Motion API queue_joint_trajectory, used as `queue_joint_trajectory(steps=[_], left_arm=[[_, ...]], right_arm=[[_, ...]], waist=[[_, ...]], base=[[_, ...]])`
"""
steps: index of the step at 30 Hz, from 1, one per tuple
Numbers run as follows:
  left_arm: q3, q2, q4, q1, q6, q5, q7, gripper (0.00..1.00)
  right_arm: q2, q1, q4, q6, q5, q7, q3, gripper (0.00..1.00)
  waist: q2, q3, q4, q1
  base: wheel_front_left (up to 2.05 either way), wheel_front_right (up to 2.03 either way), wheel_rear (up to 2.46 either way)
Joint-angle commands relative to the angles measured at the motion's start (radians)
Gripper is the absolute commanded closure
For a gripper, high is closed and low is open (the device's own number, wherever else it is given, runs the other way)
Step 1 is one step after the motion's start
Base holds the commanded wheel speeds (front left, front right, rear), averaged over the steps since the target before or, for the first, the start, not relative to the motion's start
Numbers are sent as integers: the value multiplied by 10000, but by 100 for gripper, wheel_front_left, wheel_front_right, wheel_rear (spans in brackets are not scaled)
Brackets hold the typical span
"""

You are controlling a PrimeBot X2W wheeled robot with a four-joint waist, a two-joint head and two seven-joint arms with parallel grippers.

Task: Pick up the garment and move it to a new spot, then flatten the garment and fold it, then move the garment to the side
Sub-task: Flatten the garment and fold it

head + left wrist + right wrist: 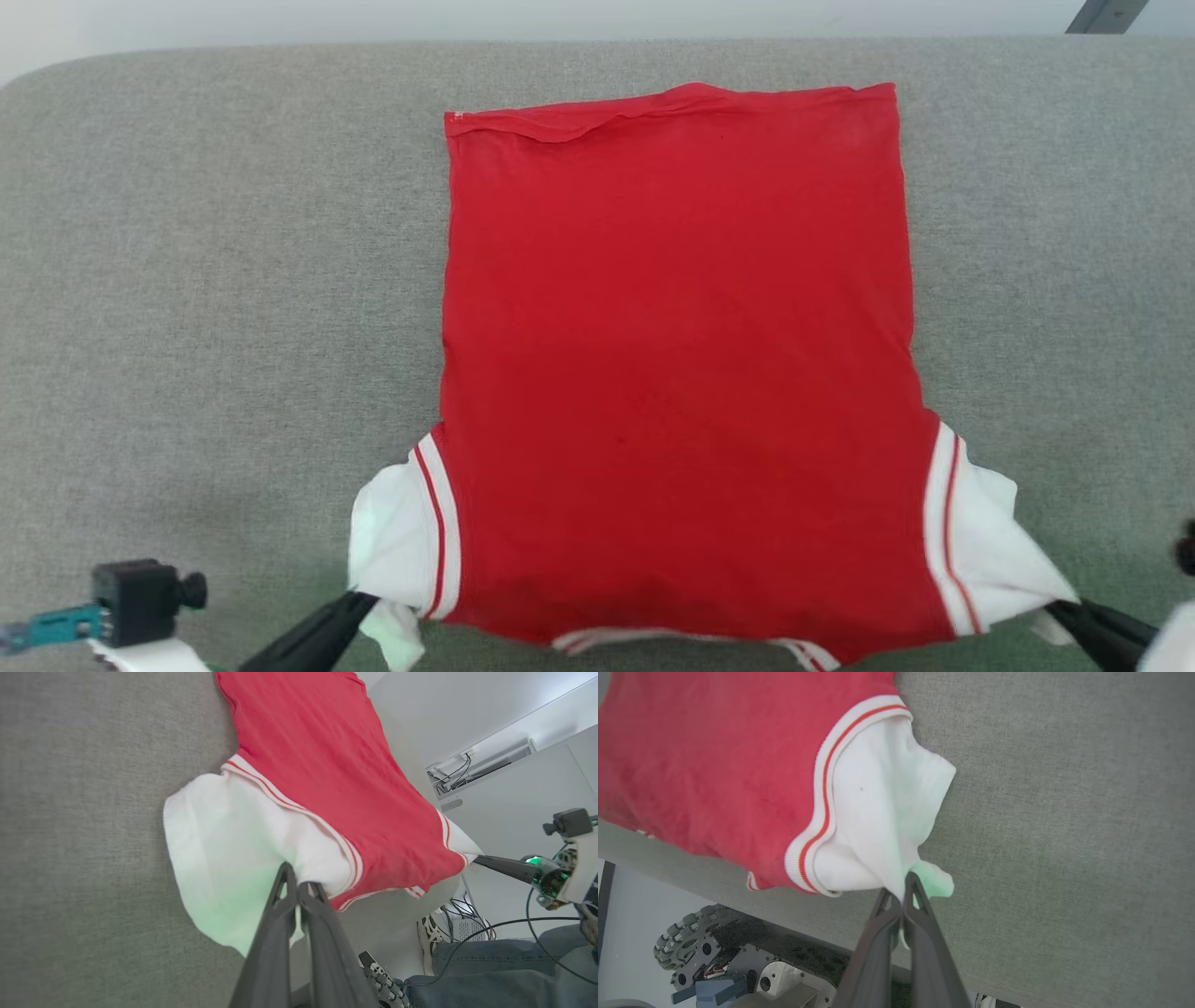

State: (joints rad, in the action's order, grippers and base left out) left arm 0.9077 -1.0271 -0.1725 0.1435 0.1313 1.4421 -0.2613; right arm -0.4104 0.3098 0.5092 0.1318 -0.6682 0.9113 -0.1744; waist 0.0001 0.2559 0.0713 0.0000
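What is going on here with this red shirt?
The robot has the red T-shirt spread flat on a grey padded surface. Its left gripper is shut on one white sleeve, and its right gripper on the other, at the near edge. It looks not yet folded.

From my station I read the garment (677, 355) as soft, matt red cloth, smooth over the body and lightly rippled at the far hem. Its 2 sleeves are white cloth with ribbed striped trim. The surface (215, 280) is covered in grey woven fabric, matt with a fine rough grain. The jaws of my left gripper (299, 883) and right gripper (903, 890) look like dark, smooth plastic with a dull finish.
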Motion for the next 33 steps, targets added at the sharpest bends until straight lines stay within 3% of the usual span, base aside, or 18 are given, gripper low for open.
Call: queue_joint_trajectory(steps=[1,7,13,16,17,18,22,27,29,33], left_arm=[[72,160,226,104,-23,-105,-37,100],[539,1027,1120,628,-23,-550,214,100],[725,1256,1338,918,-23,-563,201,100],[824,1275,1375,1025,-23,-565,169,100],[846,1275,1369,1040,-23,-582,154,100],[868,1278,1348,1051,-23,-590,138,100],[816,1277,1220,1091,-23,-546,83,100],[761,1298,862,1286,-23,-825,25,100],[783,1335,706,1383,-23,-987,13,100],[880,1482,419,1812,-23,-1268,1,100]], right_arm=[[38,-327,-220,-22,24,46,221,100],[-263,-1208,-1813,-21,393,-71,1452,100],[-345,-1609,-2621,-16,478,-514,1999,100],[-458,-1769,-2837,-16,586,-797,2184,53],[-495,-1814,-2871,-17,609,-882,2214,9],[-534,-1825,-2846,-17,577,-903,2265,0],[-684,-1986,-2187,-22,333,-718,1888,0],[-1185,-3062,-651,-16,96,301,420,0],[-1403,-4030,-626,-16,211,614,38,0],[-1651,-6611,-1709,-16,506,969,-51,0]], waist=[[-1,48,-24,0],[-1,342,-35,0],[-1,545,33,0],[-1,620,70,0],[-1,639,83,0],[-1,653,100,0],[-1,756,208,0],[-1,1039,595,0],[-1,1240,784,0],[-1,1781,1215,0]], base=[[0,0,0],[0,0,0],[0,0,0],[0,0,0],[0,0,0],[0,0,0],[0,0,0],[0,0,0],[0,0,0],[0,0,0]])
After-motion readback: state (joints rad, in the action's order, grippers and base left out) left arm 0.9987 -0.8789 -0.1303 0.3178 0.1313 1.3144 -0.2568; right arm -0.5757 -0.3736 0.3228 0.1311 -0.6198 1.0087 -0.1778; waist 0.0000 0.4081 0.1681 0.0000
